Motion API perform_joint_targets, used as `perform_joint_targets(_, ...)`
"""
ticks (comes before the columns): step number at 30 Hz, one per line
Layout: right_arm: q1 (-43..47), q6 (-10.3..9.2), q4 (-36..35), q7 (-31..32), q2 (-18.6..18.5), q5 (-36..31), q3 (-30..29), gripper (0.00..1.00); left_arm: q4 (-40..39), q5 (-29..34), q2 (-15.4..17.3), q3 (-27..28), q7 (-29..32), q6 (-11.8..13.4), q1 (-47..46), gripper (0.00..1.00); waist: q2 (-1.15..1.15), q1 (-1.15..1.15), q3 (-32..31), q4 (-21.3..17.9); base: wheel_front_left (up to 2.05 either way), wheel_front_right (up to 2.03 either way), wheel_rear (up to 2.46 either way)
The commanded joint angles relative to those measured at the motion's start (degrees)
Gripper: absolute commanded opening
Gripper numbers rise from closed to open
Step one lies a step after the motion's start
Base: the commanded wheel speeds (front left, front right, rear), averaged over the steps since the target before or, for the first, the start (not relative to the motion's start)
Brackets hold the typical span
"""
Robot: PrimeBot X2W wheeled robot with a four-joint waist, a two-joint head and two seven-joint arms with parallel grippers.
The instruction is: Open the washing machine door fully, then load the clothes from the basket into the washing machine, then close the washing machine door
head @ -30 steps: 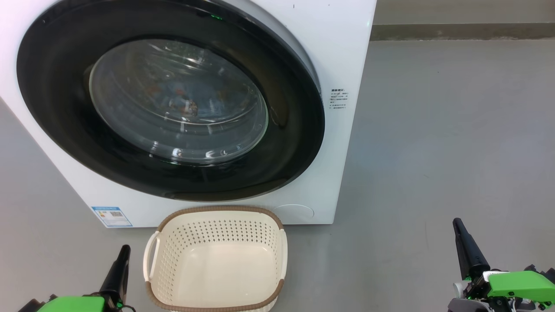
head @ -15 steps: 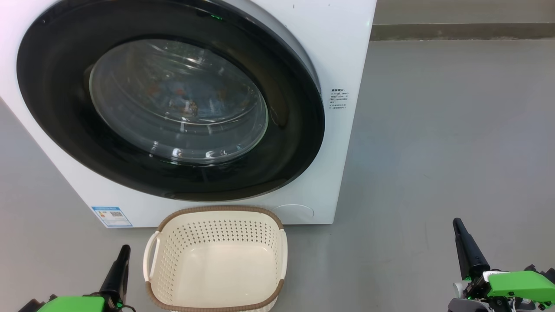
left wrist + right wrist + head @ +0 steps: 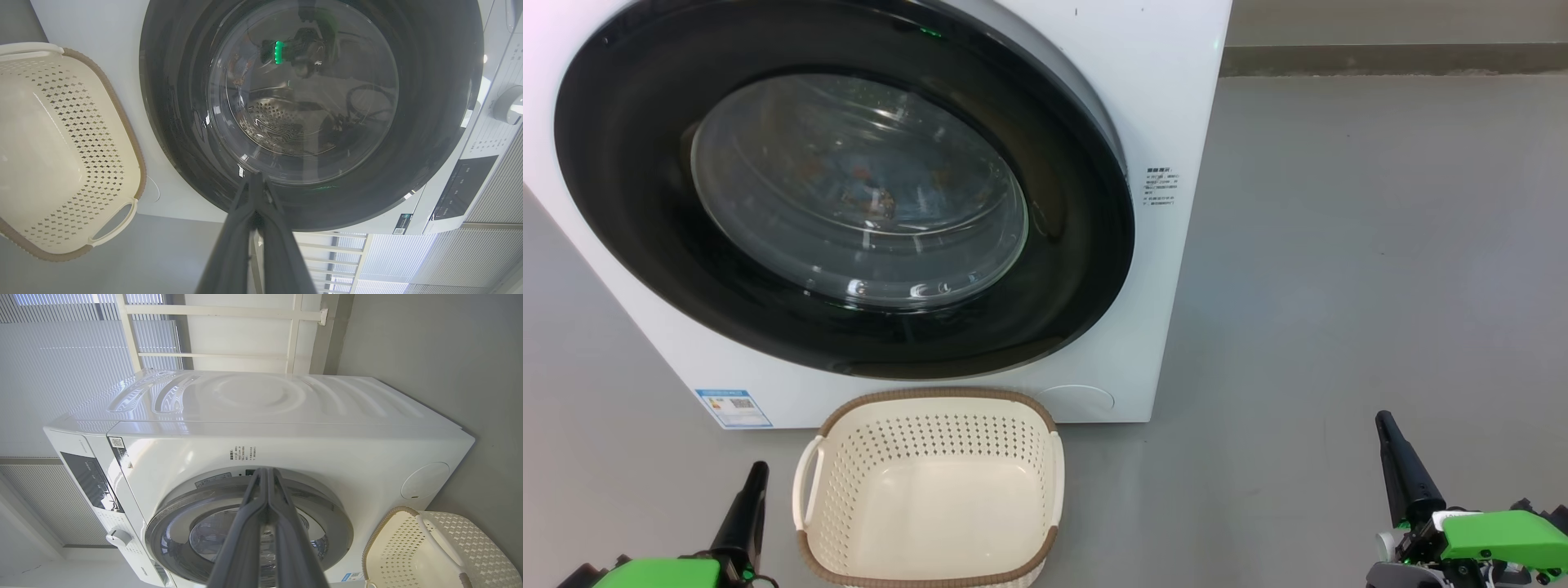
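Change: nothing has moved since a second ago; door, basket and both grippers sit where they were.
Washing machine door [image 3: 645,245]: slightly ajar, its right edge standing out from the washing machine [image 3: 1168,82].
Clothes [image 3: 866,184]: blue and orange patches behind the glass, blurred by reflections, probably the garments lying in the drum.
Basket [image 3: 935,394]: empty, on the floor [image 3: 1339,245] just in front of the machine, below the door.
Left gripper [image 3: 760,467]: fingers pressed together, holding nothing, just left of the basket, not touching it.
Right gripper [image 3: 1383,418]: fingers clenched together, empty, well to the right over the floor.
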Motion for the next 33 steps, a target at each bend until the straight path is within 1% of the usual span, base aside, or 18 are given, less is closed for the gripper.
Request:
perform_joint_targets(1,-1.48,0.09,-1.74,0.44,-0.24,0.62,1.4,0.0,-1.59,-0.42,0.56,2.08,0.21,-0.17,-2.43,0.0,0.0,0.0,0.0,0.0,0.0,0.0,0.0)
perform_joint_targets(33,-1.48,0.09,-1.74,0.44,-0.23,0.62,1.41,0.0,-1.59,-0.41,0.56,2.08,0.21,-0.17,-2.43,0.0,0.0,0.0,0.0,0.0,0.0,0.0,0.0)
